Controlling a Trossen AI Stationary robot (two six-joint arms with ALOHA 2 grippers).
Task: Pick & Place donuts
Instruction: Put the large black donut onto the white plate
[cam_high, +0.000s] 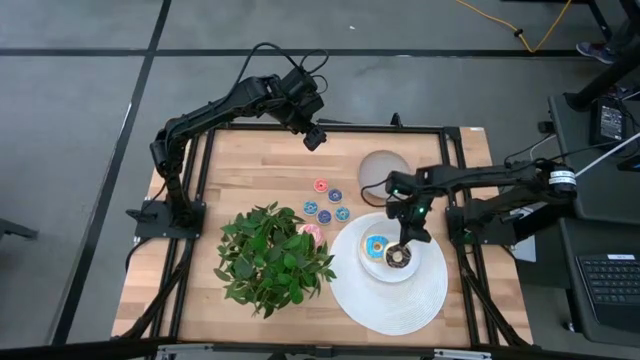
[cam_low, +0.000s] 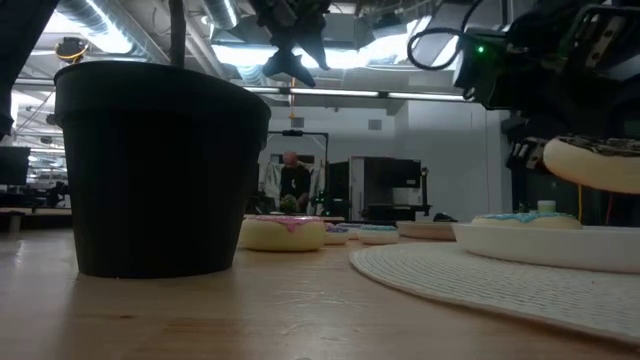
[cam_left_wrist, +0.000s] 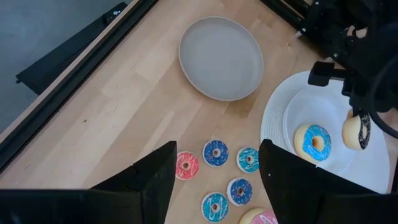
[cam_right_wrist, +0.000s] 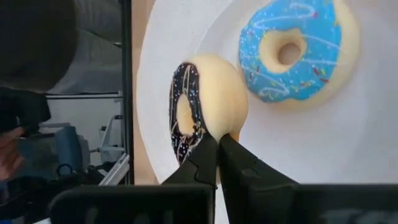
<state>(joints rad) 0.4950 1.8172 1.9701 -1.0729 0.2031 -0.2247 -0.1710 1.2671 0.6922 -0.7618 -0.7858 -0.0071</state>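
The dark brown donut (cam_right_wrist: 202, 112) looks light and soft, a toy ring with glossy icing that may slip; taking it across the rim, through the hole, seems the surest hold. The right hand (cam_right_wrist: 216, 155) has its fingers pinched tight on the ring's lower edge, so the donut stands on edge just above the fingertips, hanging over the white plate (cam_high: 395, 272). The light blue donut (cam_right_wrist: 298, 46) lies flat on the plate just beyond it. The left hand (cam_high: 314, 138) hovers well apart over the counter's (cam_high: 255, 175) far edge, open and holding nothing.
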